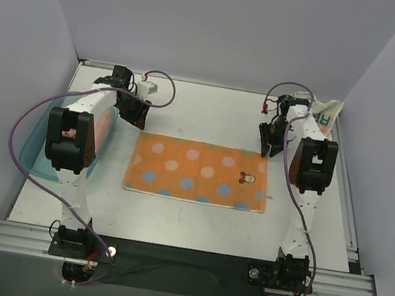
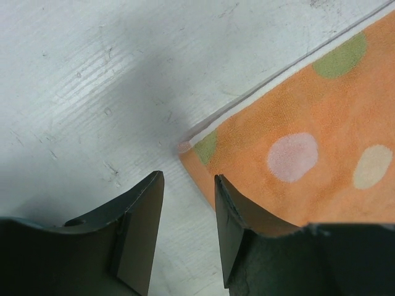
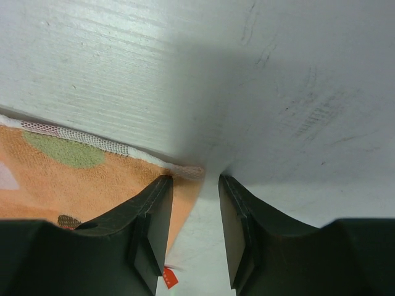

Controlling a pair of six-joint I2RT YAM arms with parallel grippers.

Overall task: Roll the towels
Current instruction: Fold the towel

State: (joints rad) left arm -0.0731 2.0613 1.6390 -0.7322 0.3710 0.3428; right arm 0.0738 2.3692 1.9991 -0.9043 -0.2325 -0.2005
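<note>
At table [image 1: 188,113] centre, orange dotted towel [image 1: 197,172] lies flat; left gripper [image 2: 188,177] and right gripper [image 3: 195,177] sit at its far corners, jaws apart (table visible between).

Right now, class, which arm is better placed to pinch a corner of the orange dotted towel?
Right, narrowly: the right claw straddles a corner of the orange dotted towel; the left claw sits short of its corner.

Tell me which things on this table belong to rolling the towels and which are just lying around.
Job: orange dotted towel, spread flat; whitish lettered towel, far right corner; left gripper and right gripper, open at the orange towel's far corners.
Lying about: nothing; the teal tray, at the left edge, is part of the job, holding a pink towel.
</note>
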